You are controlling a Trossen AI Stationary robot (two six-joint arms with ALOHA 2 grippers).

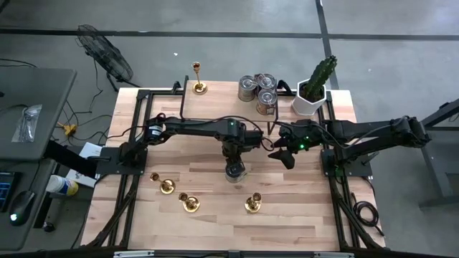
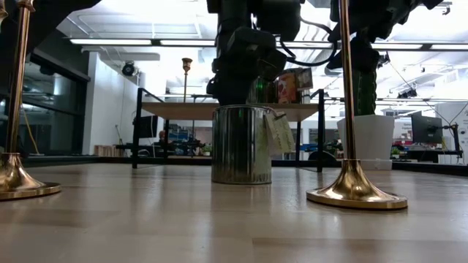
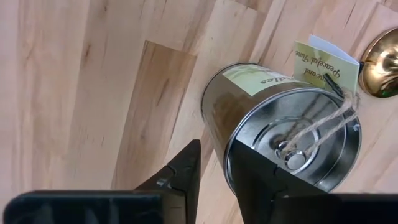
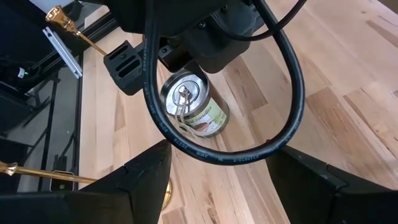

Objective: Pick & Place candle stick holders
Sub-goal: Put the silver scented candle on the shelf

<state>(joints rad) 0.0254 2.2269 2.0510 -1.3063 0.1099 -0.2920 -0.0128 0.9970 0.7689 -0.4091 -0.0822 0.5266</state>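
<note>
Four gold candle stick holders stand upright on their round bases: one at the far edge [image 1: 199,80] and three near the front [image 1: 167,186] [image 1: 190,203] [image 1: 252,204]. Two of them show close in the low view [image 2: 355,191] [image 2: 16,179]. A silver tin can [image 1: 234,173] with a twine-tied paper tag [image 3: 326,65] stands at the table's middle. My left gripper [image 1: 233,165] [image 3: 214,146] is right above the can's top, its fingers a narrow gap apart. My right gripper [image 1: 285,156] [image 4: 217,152] hangs wide open and empty, just right of the can. My left gripper points down over the can's top rim; one finger [image 3: 255,177] covers the near part of the rim and lid, the other [image 3: 186,171] stands outside the wall. I cannot tell whether either finger touches the can. The can stands upright on the table [image 2: 241,146].
Three more tin cans [image 1: 258,89] and a cactus in a white pot [image 1: 313,92] stand at the far right. Black frame rails [image 1: 136,143] [image 1: 331,143] run along both sides of the table. Bare wood lies between the can and the front holders.
</note>
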